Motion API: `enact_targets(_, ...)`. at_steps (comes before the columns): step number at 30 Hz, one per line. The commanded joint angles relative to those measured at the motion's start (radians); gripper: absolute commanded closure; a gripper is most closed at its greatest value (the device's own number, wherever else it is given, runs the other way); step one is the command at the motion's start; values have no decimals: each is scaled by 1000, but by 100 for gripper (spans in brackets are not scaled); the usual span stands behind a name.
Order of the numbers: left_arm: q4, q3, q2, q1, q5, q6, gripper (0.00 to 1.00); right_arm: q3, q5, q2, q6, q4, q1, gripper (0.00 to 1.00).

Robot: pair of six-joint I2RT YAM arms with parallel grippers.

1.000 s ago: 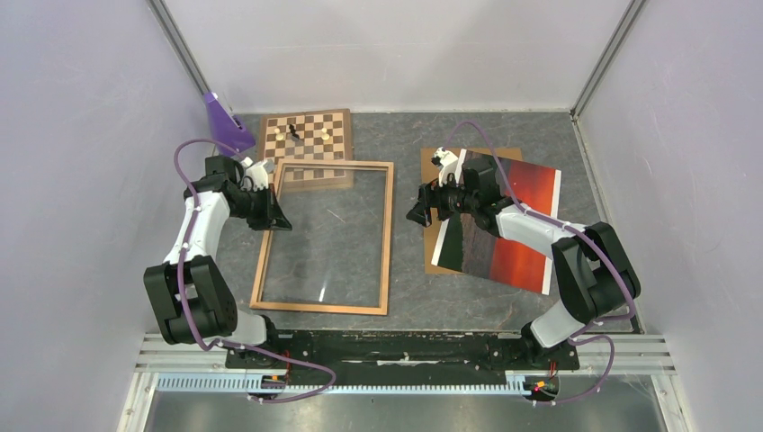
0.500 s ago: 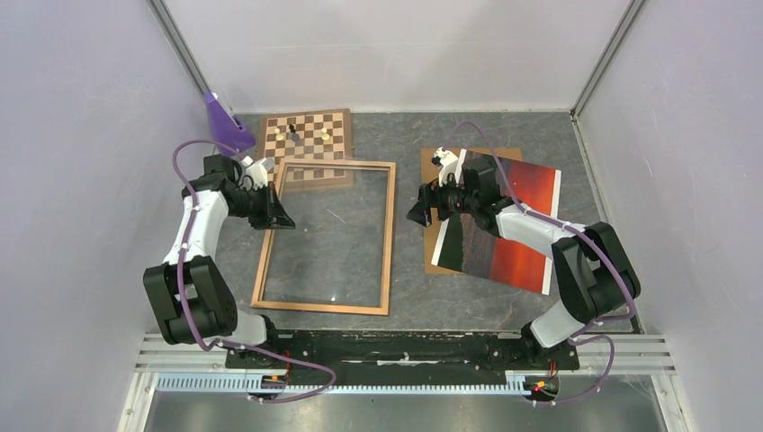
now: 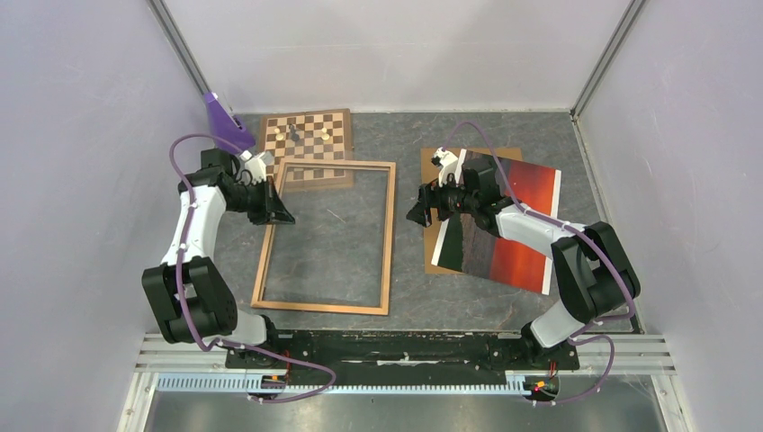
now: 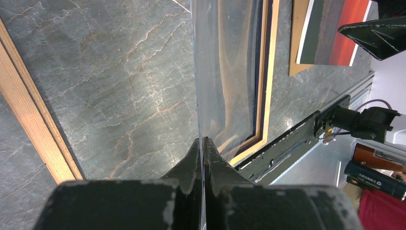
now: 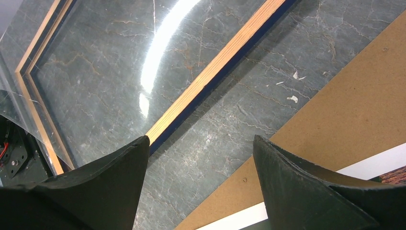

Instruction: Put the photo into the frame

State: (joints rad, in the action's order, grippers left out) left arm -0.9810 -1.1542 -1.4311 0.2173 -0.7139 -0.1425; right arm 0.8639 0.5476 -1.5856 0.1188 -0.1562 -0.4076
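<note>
The photo lies face up, skewed across a brown backing board. It is at 3 o'clock from the frame and apart from it. The frame lies on the stone-patterned table, wood side up. At the frame's 9 o'clock rail, the left gripper is pinched tight on the edge of a clear pane spanning the opening. The right gripper hovers spread wide, holding nothing, between frame and board. A chessboard sits at the frame's 12 o'clock.

No lettering, label or number is legible in any view.
</note>
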Motion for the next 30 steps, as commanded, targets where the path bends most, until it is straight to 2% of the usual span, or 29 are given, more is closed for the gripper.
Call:
enact_targets(1, -26, -45, -13, 4, -42, 45, 98, -2, 16, 1, -19, -20, 6, 18)
enact_targets(20, -58, -34, -40, 17, -114, 113, 98, -3, 11, -5, -22, -16, 6, 18)
enact_targets(30, -56, -18, -33, 31, -163, 153, 98, -14, 0, -27, -77, -15, 4, 19)
